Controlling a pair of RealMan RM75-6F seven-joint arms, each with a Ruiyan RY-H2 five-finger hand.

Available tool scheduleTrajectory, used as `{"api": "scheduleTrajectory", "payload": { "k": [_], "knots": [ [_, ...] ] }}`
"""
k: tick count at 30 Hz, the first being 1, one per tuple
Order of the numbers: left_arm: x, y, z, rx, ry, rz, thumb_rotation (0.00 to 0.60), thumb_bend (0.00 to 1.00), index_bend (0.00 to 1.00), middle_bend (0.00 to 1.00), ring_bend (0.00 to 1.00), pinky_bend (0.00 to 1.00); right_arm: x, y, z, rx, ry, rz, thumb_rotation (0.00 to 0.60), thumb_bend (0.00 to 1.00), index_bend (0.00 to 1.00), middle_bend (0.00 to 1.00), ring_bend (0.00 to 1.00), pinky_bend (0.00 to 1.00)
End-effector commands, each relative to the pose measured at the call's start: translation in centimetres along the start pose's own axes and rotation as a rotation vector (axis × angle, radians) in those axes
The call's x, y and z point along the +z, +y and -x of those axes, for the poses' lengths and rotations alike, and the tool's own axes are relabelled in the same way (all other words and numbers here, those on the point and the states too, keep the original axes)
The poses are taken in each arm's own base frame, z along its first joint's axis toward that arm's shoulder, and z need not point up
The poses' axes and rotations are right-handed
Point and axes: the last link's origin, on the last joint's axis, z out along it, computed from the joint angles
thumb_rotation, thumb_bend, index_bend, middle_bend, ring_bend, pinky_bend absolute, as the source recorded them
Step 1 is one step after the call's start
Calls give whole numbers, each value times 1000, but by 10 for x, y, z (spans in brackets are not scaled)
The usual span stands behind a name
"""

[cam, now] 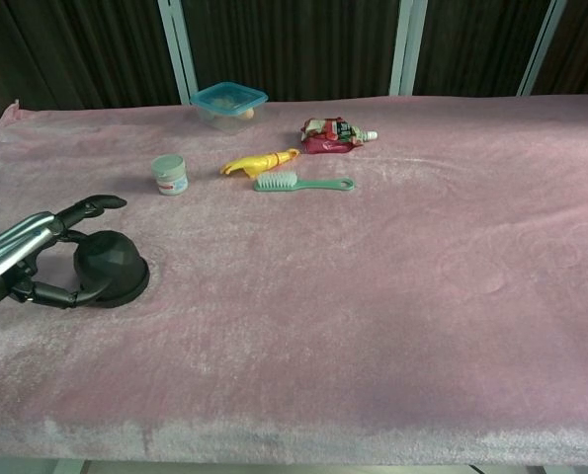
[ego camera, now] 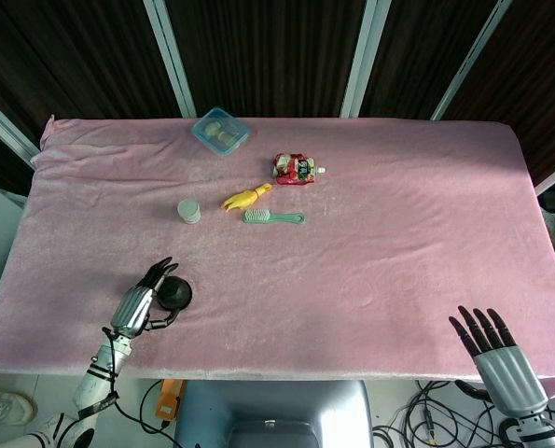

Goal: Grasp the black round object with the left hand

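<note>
The black round object [cam: 109, 268] sits near the table's [ego camera: 398, 233] front left edge, with wide bare cloth to its right. It is a faceted dome, flat side down, with no long axis. The left hand [cam: 32, 259] arches around it, fingers spread; whether they touch is unclear. The right hand [ego camera: 501, 359], released, hangs over the front right corner.
</note>
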Motion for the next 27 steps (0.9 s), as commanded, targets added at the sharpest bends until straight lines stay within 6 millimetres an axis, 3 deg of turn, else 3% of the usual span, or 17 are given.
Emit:
{"api": "scheduleTrajectory", "payload": {
  "k": [1,6,14,18,27],
  "knots": [
    [2,-1,-4,29,18,-10,600,357,165,0,3,222,0,0,0,1,0,-1,600,101,0,0,0,104],
    [3,-5,-1,43,10,-37,600,357,212,79,108,238,0,1,-1,3,6,1,600,101,0,0,0,104],
    [4,-4,0,53,52,-27,600,358,341,291,378,492,0,1,-1,1,2,1,600,101,0,0,0,105],
    [4,-1,-2,70,86,-2,600,360,363,351,441,554,0,0,-1,1,1,1,600,101,0,0,0,104],
    [-1,4,-12,152,152,52,600,360,371,371,460,565,1,0,-1,1,-2,0,600,101,0,0,0,104]
  ]
}}
